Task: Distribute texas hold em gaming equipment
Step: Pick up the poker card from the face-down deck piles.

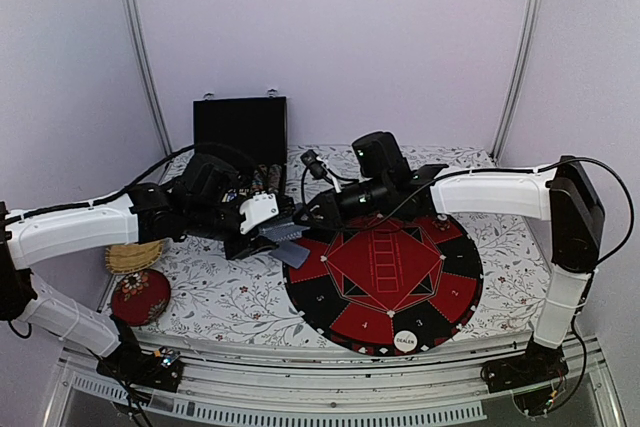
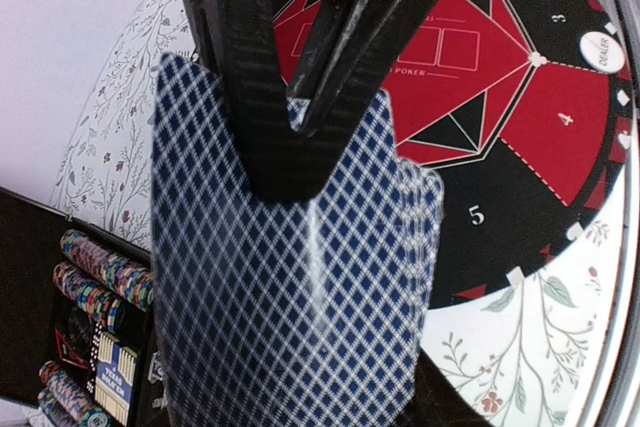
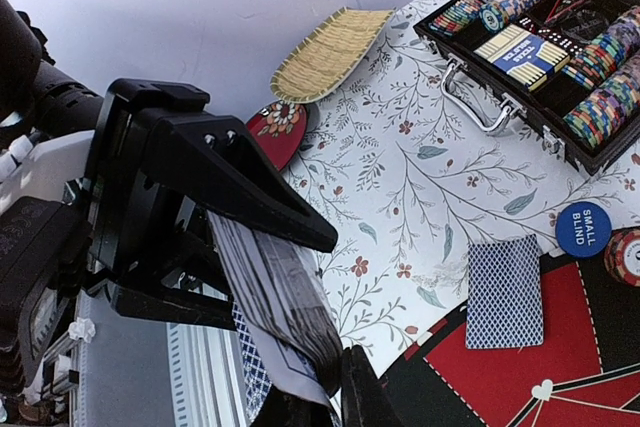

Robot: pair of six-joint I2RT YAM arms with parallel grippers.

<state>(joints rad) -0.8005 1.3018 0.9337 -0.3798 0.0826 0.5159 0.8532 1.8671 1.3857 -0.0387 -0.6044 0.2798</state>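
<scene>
I count one deck of playing cards, slightly fanned, backs printed in a blue-and-white diamond lattice. The left gripper is clamped on it and holds it above the cloth at the left rim of the mat. The right gripper meets the deck from the other side with its fingers drawn close together at the deck's edge; I cannot tell whether a card is pinched between them. One single card lies face down, partly on the cloth and partly on the mat's edge. I count two buttons. One white button reads "DEALER" and lies on the near rim of the mat. One blue button reads "SMALL BLIND" and lies at the mat's edge, just beside a striped chip stack. One black case stands open at the far side, holding several rows of striped chips and a blue-and-white box whose print is too small to read. The round red-and-black mat carries the word "POKER" and the numerals 3, 4 and 5. One wicker tray and one red embroidered cushion sit at the left. The table has a white cloth with a floral vine print. The walls are plain pale lilac, with two metal posts.
</scene>
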